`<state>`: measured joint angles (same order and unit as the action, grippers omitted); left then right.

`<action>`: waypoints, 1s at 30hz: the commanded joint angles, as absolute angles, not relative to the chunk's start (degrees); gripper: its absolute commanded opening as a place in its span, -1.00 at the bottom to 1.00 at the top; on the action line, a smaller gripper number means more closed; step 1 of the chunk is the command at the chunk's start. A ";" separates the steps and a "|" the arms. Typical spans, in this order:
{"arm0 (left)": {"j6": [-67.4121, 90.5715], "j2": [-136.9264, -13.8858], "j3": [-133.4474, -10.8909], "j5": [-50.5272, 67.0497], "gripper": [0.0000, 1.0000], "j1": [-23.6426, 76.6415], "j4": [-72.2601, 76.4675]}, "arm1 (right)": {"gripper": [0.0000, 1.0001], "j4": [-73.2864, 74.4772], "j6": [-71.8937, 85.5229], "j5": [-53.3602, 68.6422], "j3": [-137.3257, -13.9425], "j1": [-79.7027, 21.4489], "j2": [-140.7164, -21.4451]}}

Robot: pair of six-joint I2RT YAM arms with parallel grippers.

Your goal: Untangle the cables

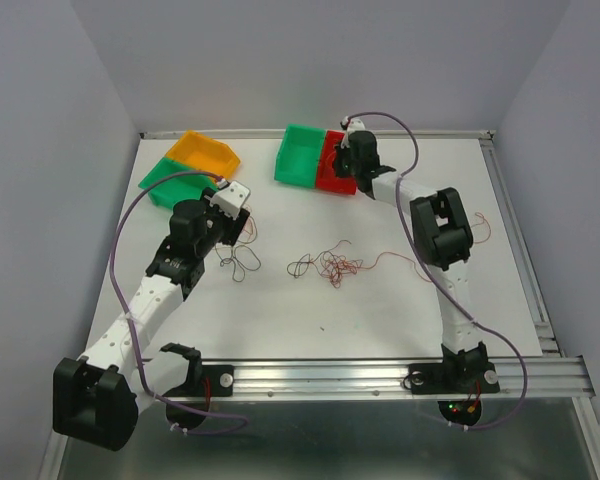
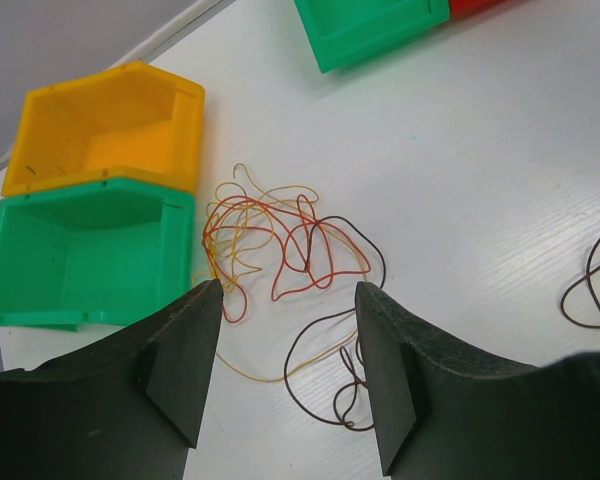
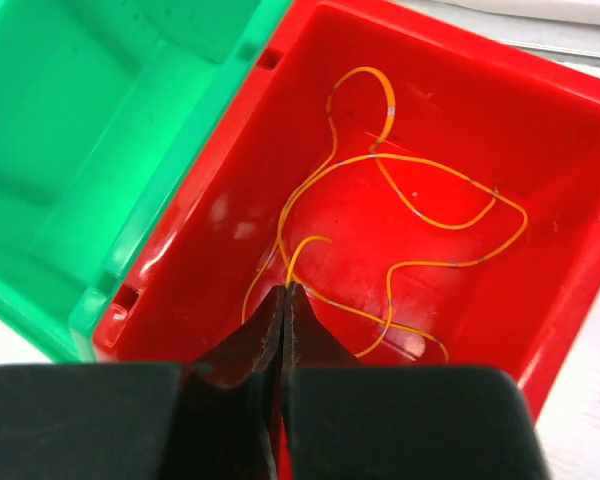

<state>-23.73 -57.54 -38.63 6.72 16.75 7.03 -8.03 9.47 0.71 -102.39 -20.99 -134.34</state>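
Right gripper is clenched on the end of an orange cable coiled inside the red bin, apparently dropping it off separately. Left gripper hangs released over the tangled cables well left of that bin, ready to pick

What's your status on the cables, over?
Left gripper open above red-orange-dark tangle. Right gripper shut over red bin, apparently pinching the orange cable inside. Second tangle untouched in the middle. Nothing blocking.

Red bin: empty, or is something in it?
Not empty: the red bin holds one looped orange wire.
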 commanded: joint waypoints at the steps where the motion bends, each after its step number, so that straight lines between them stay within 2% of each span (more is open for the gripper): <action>1: -24.17 -56.34 -39.90 7.91 0.33 16.43 8.26 | -0.99 -5.81 10.29 1.32 -107.40 -21.88 -135.70; 6: -24.34 -56.60 -40.08 8.00 0.33 16.35 8.17 | -0.94 -0.19 6.51 -7.09 -111.70 -24.52 -137.37; 7: -24.35 -56.60 -39.99 8.00 0.33 16.35 8.17 | -0.83 -0.18 6.24 -8.16 -111.71 -24.87 -137.37; 8: -24.35 -56.60 -40.08 8.00 0.33 16.35 8.17 | -0.60 -0.18 6.76 -8.70 -111.45 -25.05 -136.59; 11: -24.35 -56.60 -39.99 8.00 0.33 16.35 8.17 | -0.35 -0.18 7.82 -9.14 -110.57 -25.05 -135.01; 15: -24.35 -56.51 -39.99 7.91 0.33 16.35 8.17 | -0.35 -0.18 8.79 -11.07 -108.38 -25.22 -130.79; 19: -24.43 -56.43 -39.81 8.35 0.33 16.35 8.26 | -0.27 -1.31 8.44 -12.03 -104.16 -26.19 -124.99; 25: -24.61 -56.78 -39.81 8.52 0.34 16.35 8.26 | -0.03 -3.51 7.47 -12.48 -96.34 -27.86 -116.81; 30: -24.96 -57.48 -39.64 7.91 0.37 16.35 8.70 | 0.04 -4.13 5.54 -8.19 -87.91 -30.06 -110.14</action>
<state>-24.25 -57.56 -38.63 7.53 16.75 6.98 -2.00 7.57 -11.09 -93.80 -27.88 -114.06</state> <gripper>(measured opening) 0.681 0.514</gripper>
